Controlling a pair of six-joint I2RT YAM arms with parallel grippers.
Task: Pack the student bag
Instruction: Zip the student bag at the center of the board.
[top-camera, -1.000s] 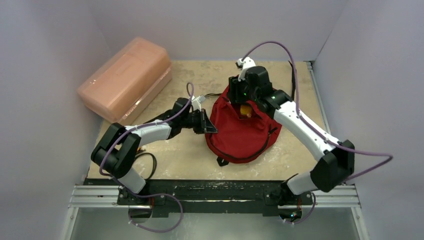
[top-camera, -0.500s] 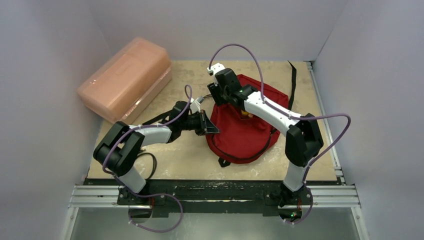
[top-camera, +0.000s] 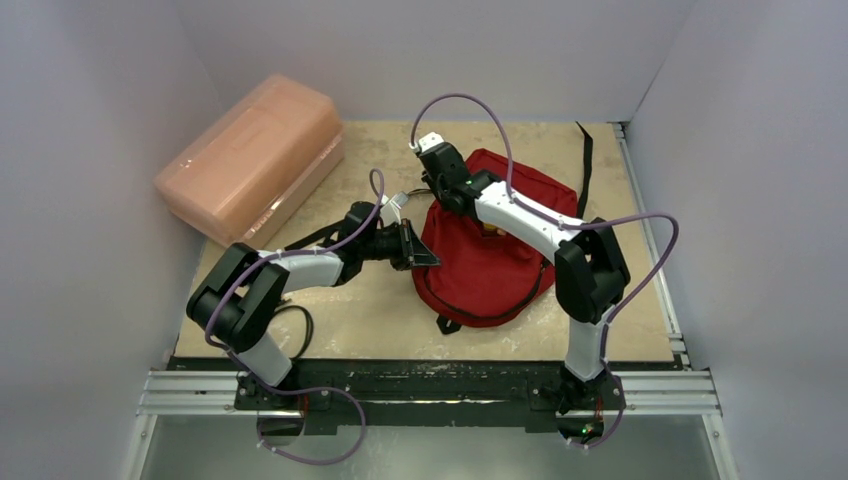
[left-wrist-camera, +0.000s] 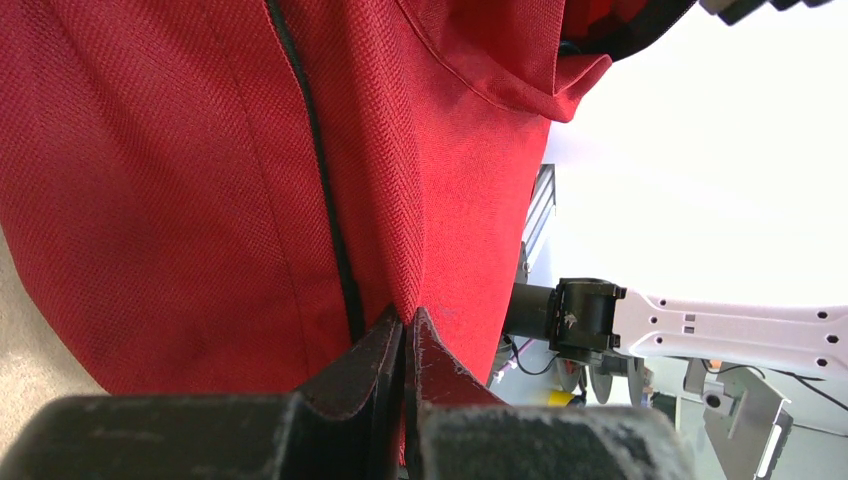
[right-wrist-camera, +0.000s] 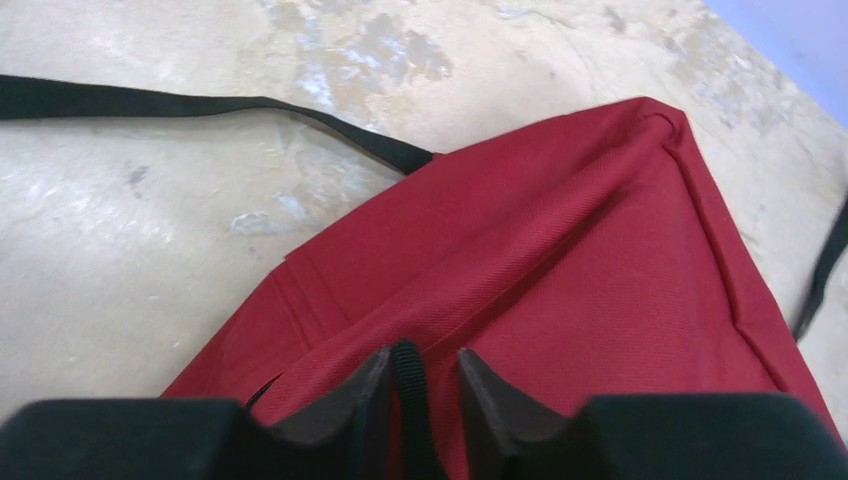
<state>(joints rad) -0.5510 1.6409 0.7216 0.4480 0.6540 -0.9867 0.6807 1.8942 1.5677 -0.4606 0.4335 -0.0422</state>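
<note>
Student bag (top-camera: 480, 275) lay near the middle of the surface (top-camera: 370, 310), a little toward 3 o'clock. It was dark red and soft, with its mouth turned up.

Your left claw (left-wrist-camera: 405, 315) was at the 9 o'clock edge of the bag, low over the surface. It was fully closed, and its fingers (left-wrist-camera: 365, 355) pinched a fold of the red fabric between their tips. A thin black line (left-wrist-camera: 325, 220) ran down the cloth just beside that fold.

Your right claw (right-wrist-camera: 423, 360) was at the far edge of the bag, about 11 o'clock from the bag's middle, and it pointed down at the cloth. It stood partly open, with a clear gap between the two fingers. A narrow black strip (right-wrist-camera: 405, 365) rose in that gap, close against one finger and apart from the other. I cannot tell if the claw had any hold on it.

A black strap (right-wrist-camera: 200, 105) went out from the bag and lay flat on the surface. In the top view a small yellow-orange spot (top-camera: 489, 228) showed at the mouth of the bag, too small to identify.

A pink translucent box (top-camera: 250, 155) sat at 10 o'clock on the surface, well apart from the bag.
</note>
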